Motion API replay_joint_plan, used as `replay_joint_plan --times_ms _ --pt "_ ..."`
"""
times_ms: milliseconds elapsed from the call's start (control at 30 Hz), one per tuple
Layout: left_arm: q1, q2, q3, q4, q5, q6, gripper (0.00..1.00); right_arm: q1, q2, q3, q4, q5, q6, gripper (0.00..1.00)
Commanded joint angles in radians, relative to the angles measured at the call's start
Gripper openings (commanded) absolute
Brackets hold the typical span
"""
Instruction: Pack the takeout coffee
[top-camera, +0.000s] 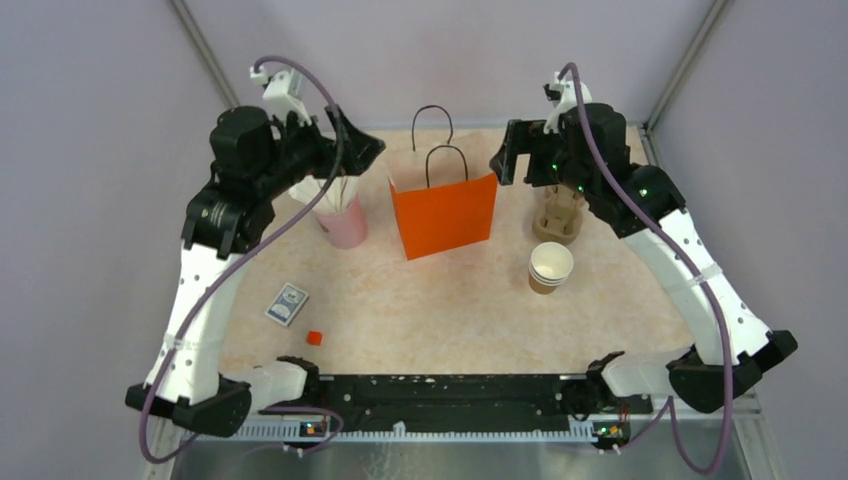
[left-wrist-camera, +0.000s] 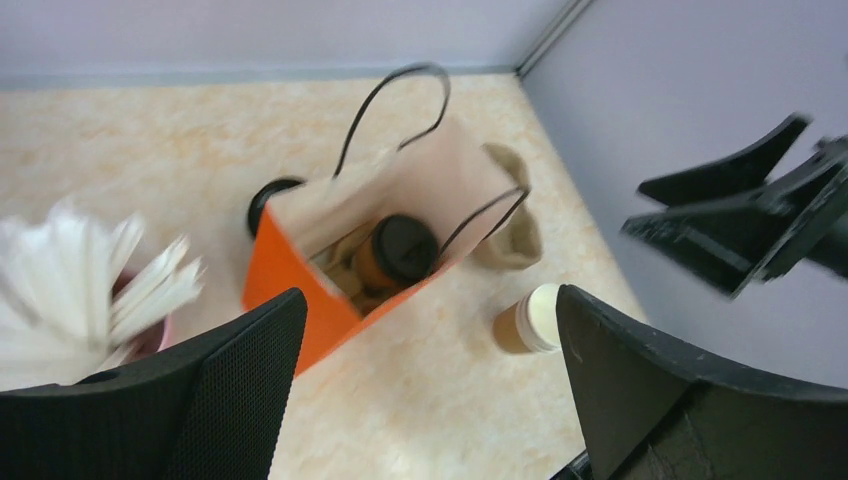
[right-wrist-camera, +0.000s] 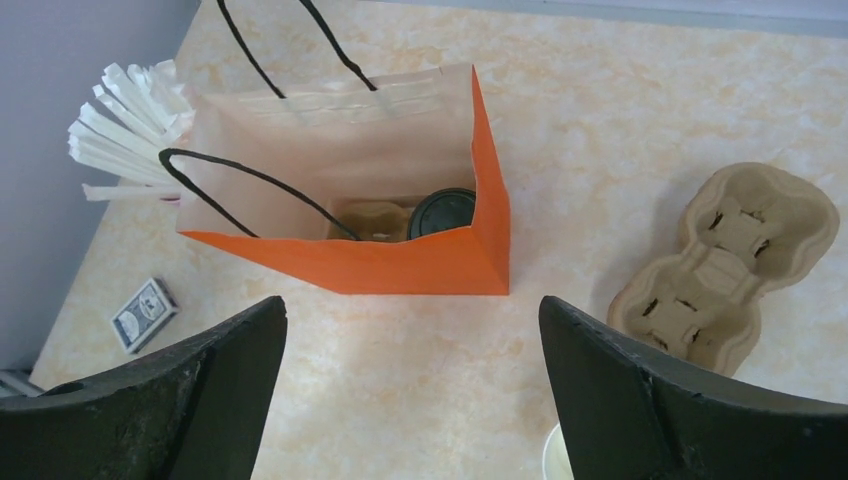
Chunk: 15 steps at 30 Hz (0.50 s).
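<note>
The takeout coffee (left-wrist-camera: 400, 250), a brown cup under a black lid, stands upright inside the orange bag (left-wrist-camera: 300, 290), beside a cardboard carrier. From the right wrist only its lid (right-wrist-camera: 442, 213) shows, over the front wall of the bag (right-wrist-camera: 400, 265). In the top view the bag (top-camera: 443, 215) hides the cup. My left gripper (top-camera: 355, 150) hangs open and empty, high at the bag's left. At the bag's right my right gripper (top-camera: 510, 155) is also open and empty. The right gripper (right-wrist-camera: 412, 300) has mostly table between the fingers.
A pink holder of white wrapped sticks (top-camera: 340, 215) stands left of the bag. A cardboard cup carrier (top-camera: 558, 215) and a stack of lidless cups (top-camera: 550, 267) stand to its right. A loose black lid (left-wrist-camera: 268, 200) lies behind the bag. A card deck (top-camera: 287, 303) and a small red piece (top-camera: 314, 338) lie near the front left.
</note>
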Motion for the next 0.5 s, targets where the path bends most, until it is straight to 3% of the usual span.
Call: replay_joint_plan --times_ms 0,200,467 --pt "0.002 -0.157 -0.167 -0.146 -0.149 0.130 0.99 -0.008 -0.072 -0.028 0.043 0.045 0.148 0.96" --pt "0.002 -0.357 -0.330 -0.113 -0.165 0.115 0.99 -0.008 -0.189 -0.141 0.082 0.096 0.196 0.99" --pt "0.002 -0.382 -0.350 -0.039 -0.090 0.082 0.99 -0.008 -0.330 -0.247 0.183 0.149 0.213 0.99"
